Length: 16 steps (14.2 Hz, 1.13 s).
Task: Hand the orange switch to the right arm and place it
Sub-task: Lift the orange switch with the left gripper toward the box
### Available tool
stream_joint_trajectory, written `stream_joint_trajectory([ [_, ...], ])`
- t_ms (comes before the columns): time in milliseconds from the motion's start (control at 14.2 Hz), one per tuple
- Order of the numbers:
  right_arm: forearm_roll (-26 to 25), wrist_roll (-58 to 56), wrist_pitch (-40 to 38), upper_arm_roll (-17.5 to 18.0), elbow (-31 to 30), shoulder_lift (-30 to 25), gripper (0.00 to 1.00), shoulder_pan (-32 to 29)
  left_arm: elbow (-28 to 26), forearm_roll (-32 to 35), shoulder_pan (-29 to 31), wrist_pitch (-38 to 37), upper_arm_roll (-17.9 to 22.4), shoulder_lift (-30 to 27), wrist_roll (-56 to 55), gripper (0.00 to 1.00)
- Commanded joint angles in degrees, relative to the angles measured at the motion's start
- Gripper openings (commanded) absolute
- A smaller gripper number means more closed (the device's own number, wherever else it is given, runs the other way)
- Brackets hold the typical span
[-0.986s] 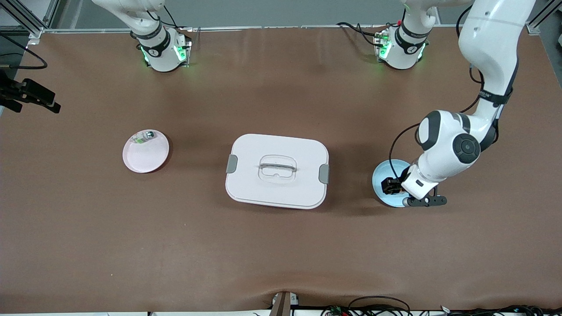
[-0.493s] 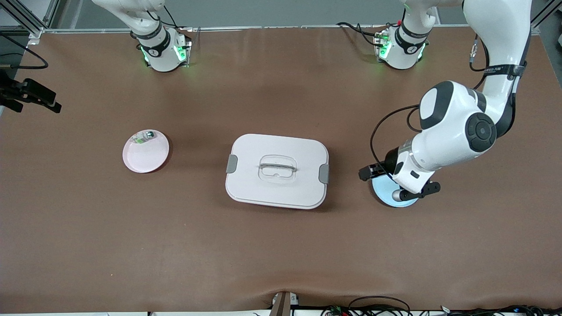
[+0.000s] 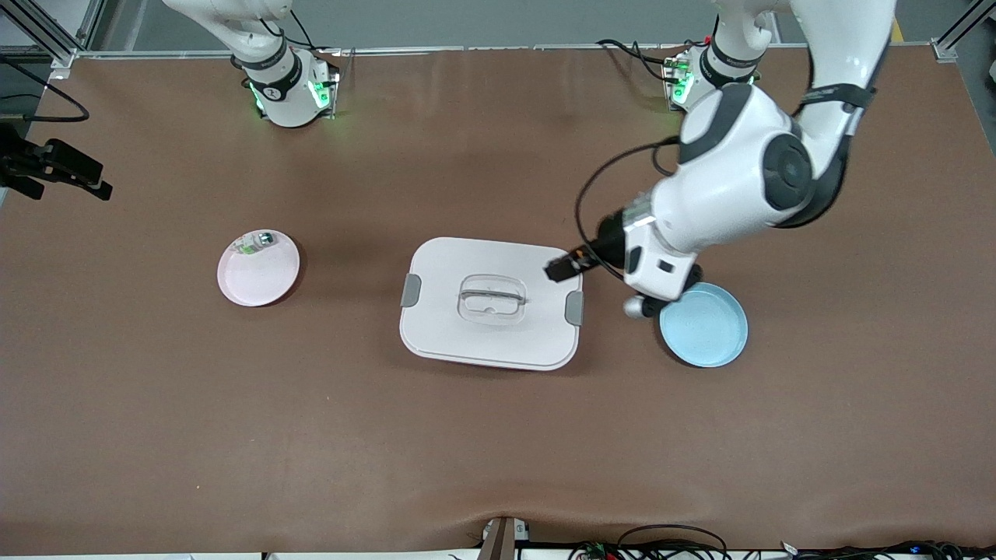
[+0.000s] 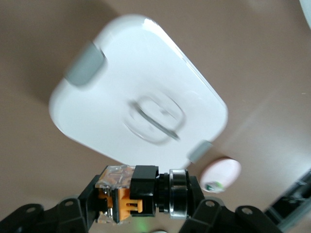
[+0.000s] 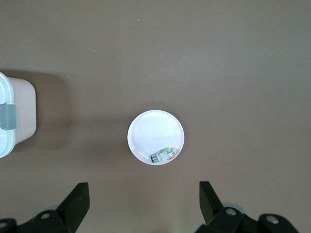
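Brown surface (image 3: pixel 482 435): left end effector (image 3: pixel 559 269) grips orange switch (image 4: pixel 127 200) over white box (image 3: pixel 490 303); right end effector (image 5: pixel 143 201) open, waiting high above pink plate (image 3: pixel 257 267); handover and placing remain.

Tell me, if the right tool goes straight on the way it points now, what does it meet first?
Probably the pink plate. The right tool, open, points down at the table, and in its wrist view the plate with the small green part lies between its fingers. Depth is unclear; nothing else shows in that line.
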Motion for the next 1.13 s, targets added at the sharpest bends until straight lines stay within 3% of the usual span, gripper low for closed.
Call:
stream_joint_trajectory([
  [0, -0.5, 0.33, -0.09, 0.38, 0.31, 0.7, 1.0, 1.01, 4.33, -2.37, -4.13, 2.63, 0.02, 3.16, -8.62, 0.0],
  [282, -0.77, 0.33, -0.7, 0.64, 0.31, 0.61, 1.0, 4.97, 4.51, -2.37, -10.19, 10.0, 0.11, 4.82, -18.47, 0.0],
  [634, 3.19, 1.38, -3.7, 0.82, 1.01, 0.61, 1.0, 9.87, 6.61, -2.37, -13.98, 17.14, 0.11, 8.42, -29.9, 0.0],
  [916, 3.97, 20.86, -1.16, 0.82, 0.75, 0.79, 1.0, 20.15, 7.58, -2.37, -15.92, 17.58, 0.11, 8.78, -36.76, 0.0],
  [1057, 9.66, 24.14, 3.23, 0.82, -0.99, 0.79, 1.0, 22.11, 8.19, -2.37, -16.01, 17.58, 0.02, 8.78, -40.28, 0.0],
])
